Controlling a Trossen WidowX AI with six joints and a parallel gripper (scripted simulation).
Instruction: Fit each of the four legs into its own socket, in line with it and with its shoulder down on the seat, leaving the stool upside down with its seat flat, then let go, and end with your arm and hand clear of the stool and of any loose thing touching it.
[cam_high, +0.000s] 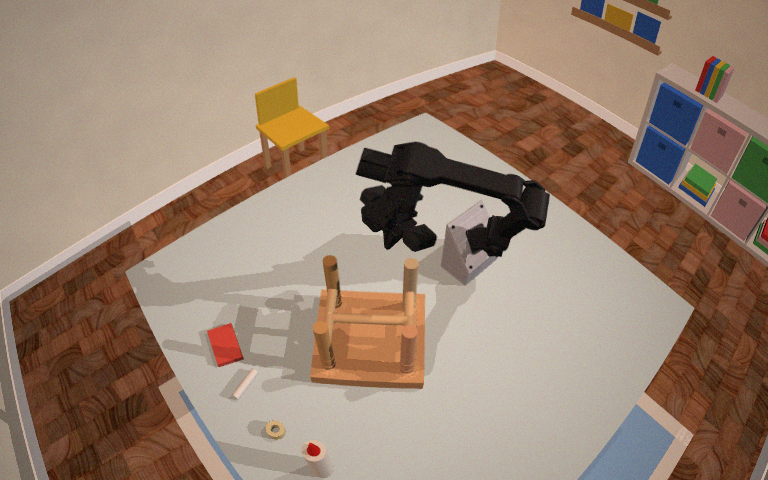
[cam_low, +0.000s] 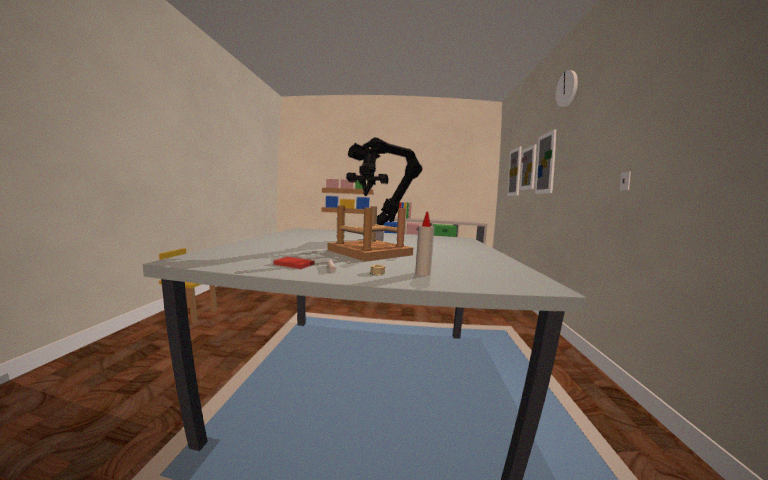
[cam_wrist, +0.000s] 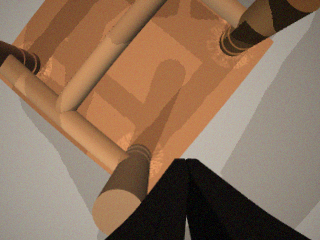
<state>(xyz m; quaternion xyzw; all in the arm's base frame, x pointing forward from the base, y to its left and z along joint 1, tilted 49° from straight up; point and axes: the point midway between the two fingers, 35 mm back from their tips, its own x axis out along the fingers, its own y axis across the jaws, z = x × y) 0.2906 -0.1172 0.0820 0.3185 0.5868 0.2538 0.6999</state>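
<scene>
Four legs (cam_high: 408, 285) upright, unlabelled.

The stool (cam_high: 368, 345) sits upside down near the table's (cam_high: 566, 316) centre, seat flat, four legs standing up and joined by rungs. At its twelve o'clock the gripper (cam_high: 408, 236) hangs closed and empty, apart from the legs. A red book (cam_high: 224, 344), white cylinder (cam_high: 245, 383), tape ring (cam_high: 275, 429) and bottle (cam_high: 316, 456) lie between seven and nine o'clock.
</scene>
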